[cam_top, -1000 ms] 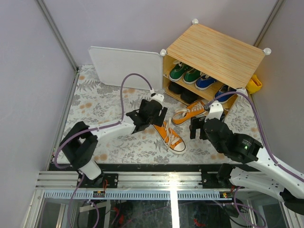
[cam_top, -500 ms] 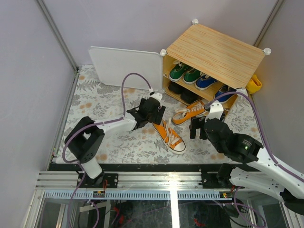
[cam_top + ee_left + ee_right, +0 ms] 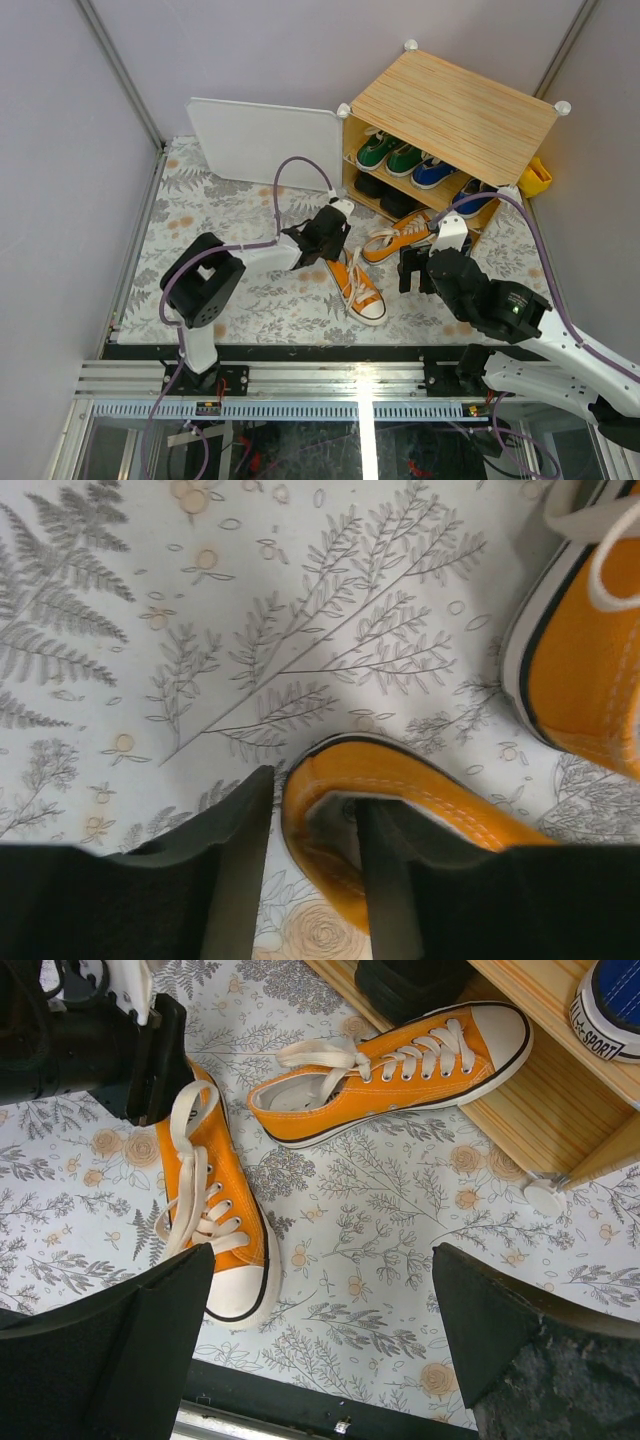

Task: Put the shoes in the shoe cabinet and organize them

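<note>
One orange shoe (image 3: 358, 285) lies on the floral mat, toe toward the near edge, also seen in the right wrist view (image 3: 205, 1190). My left gripper (image 3: 325, 240) is at its heel (image 3: 400, 775). It (image 3: 313, 792) is closing, one finger inside the shoe and one outside the heel wall, with a thin gap showing. The other orange shoe (image 3: 400, 235) (image 3: 390, 1065) lies just in front of the shoe cabinet (image 3: 455, 110). My right gripper (image 3: 420, 268) (image 3: 320, 1310) hovers wide open over bare mat to the right of the near shoe.
Green shoes (image 3: 390, 152) and two blue shoes (image 3: 433, 172) sit on the upper shelf, black shoes (image 3: 385, 195) on the lower one. The white door panel (image 3: 265, 140) stands swung open to the left. A yellow object (image 3: 535, 178) lies right of the cabinet.
My left gripper has dropped onto the near orange shoe's heel and its jaws have narrowed around the heel wall. The right arm has stayed put.
</note>
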`<state>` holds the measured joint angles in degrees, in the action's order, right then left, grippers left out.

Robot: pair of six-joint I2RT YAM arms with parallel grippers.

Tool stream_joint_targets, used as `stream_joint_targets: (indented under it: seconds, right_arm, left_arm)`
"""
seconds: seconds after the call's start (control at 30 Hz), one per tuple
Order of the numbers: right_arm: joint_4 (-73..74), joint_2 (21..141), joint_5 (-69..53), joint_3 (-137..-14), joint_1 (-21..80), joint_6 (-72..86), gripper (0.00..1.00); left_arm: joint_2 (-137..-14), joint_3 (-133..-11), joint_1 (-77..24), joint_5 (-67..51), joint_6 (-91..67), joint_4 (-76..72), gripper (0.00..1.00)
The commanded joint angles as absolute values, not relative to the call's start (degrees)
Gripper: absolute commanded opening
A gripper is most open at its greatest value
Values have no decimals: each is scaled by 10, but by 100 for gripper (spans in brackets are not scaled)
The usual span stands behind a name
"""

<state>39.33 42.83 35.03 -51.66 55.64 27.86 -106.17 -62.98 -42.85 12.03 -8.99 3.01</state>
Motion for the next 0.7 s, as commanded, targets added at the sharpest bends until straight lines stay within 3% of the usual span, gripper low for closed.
stream_joint_targets:
  seconds: [0.0, 0.07, 0.4, 0.67]
  right_arm:
    - [373, 428, 362, -518, 555, 271, 97]
    - [375, 428, 363, -518, 555, 270, 97]
    - [367, 437, 343, -510, 555, 264, 97]
    - [348, 455, 205, -463, 555, 291, 92]
  left_arm:
    - [-1084, -641, -427, 101, -89, 15, 7]
    - [-1082, -639, -427, 110, -106, 46, 0]
    - [-915, -553, -474, 211, -371, 217, 0]
    - [-925, -584, -493, 300, -623, 415, 0]
